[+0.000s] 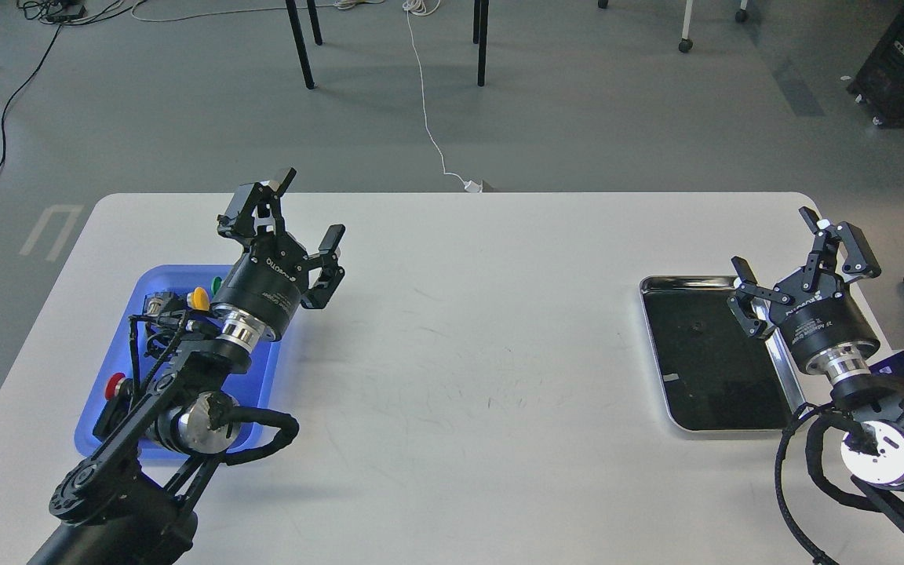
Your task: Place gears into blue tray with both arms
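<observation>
The blue tray (pixel 136 315) lies at the table's left, partly under my left arm. My left gripper (pixel 308 210) hangs open and empty above the table just beyond the tray's far right corner. On the black lining of the steel tray (pixel 786 381) at the right, one tiny dark gear (pixel 697 323) is faintly visible. My right gripper (pixel 772 242) is open and empty, held over that tray's far right corner, right of the gear. No gear shows in the blue tray; part of its floor is hidden by the arm.
Red (pixel 115 384), yellow (pixel 199 298) and green (pixel 216 283) push buttons sit in the blue tray. A small white mark (pixel 672 378) lies on the steel tray's lining. The white table (pixel 468 353) spans the space between both trays.
</observation>
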